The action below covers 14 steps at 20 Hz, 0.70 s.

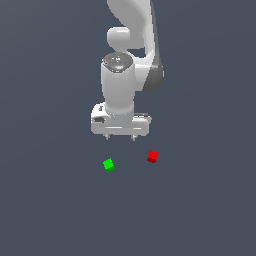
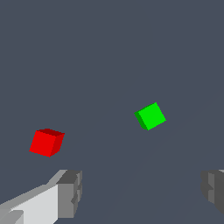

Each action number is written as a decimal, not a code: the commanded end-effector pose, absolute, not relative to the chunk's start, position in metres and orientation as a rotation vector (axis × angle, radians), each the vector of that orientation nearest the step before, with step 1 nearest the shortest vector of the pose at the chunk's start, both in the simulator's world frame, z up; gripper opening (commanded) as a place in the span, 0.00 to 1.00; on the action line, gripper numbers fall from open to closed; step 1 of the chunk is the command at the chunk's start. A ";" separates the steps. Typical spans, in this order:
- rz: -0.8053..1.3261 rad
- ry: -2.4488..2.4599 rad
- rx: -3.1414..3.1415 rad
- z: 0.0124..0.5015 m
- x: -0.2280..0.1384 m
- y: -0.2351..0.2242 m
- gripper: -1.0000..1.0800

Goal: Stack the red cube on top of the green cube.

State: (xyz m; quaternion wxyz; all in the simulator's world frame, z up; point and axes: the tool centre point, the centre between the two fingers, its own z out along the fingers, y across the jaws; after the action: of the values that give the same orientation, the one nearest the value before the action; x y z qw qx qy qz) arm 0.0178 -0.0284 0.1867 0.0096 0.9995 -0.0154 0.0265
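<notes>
- The pincer [image 1: 120,137] is seen hanging above the dark worktop [image 1: 200,210], its two fingers spread wide apart with nothing held between them.
- The red cube [image 1: 152,156] is found resting on the worktop, toward the exterior view's right of the pincer.
- The green cube [image 1: 108,164] is placed on the worktop toward the exterior view's left, well apart from the red cube.
- Neither cube is touched by the fingers [image 2: 70,192].
</notes>
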 end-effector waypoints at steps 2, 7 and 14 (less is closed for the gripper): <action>0.083 -0.048 3.121 0.187 0.018 -0.028 0.96; 0.079 -0.068 3.121 0.181 0.017 -0.022 0.96; 0.065 -0.144 3.122 0.161 0.013 0.003 0.96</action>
State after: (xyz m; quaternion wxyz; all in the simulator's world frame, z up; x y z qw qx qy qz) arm 0.0140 -0.0039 0.1665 0.0082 0.9989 -0.0403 0.0222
